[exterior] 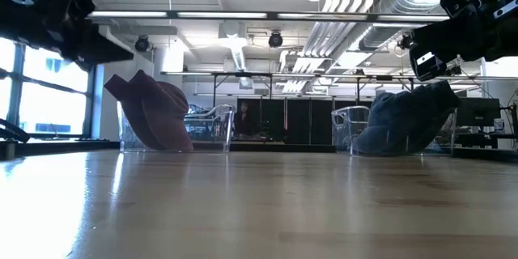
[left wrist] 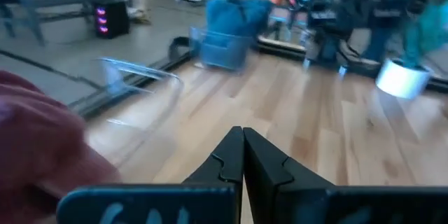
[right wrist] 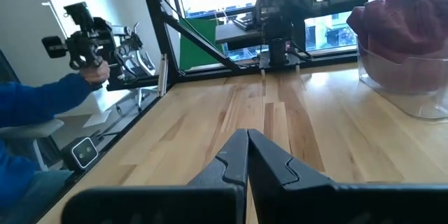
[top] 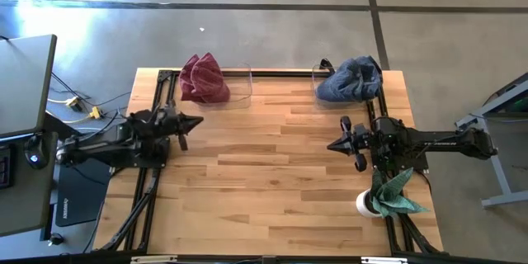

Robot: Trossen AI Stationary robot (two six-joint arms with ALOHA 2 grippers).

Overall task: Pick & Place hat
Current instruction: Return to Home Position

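Observation:
A dark red hat [top: 204,78] sits in a clear bin [top: 239,87] at the table's far left; in the low view the red hat [exterior: 150,113] leans over the bin's rim. A blue hat [top: 351,80] fills a second clear bin at the far right, and the blue hat [exterior: 405,121] bulges above that bin in the low view. My left gripper [top: 196,121] hovers shut near the table's left edge, in front of the red hat. My right gripper [top: 332,144] hovers shut at the right side, in front of the blue hat. Both point toward the table's middle.
A white pot with a green plant [top: 384,198] stands at the table's near right corner, close under my right arm. Black frame rails [top: 272,73] run along the table's edges. A person's blue sleeve [right wrist: 35,126] holding a controller shows beyond the table.

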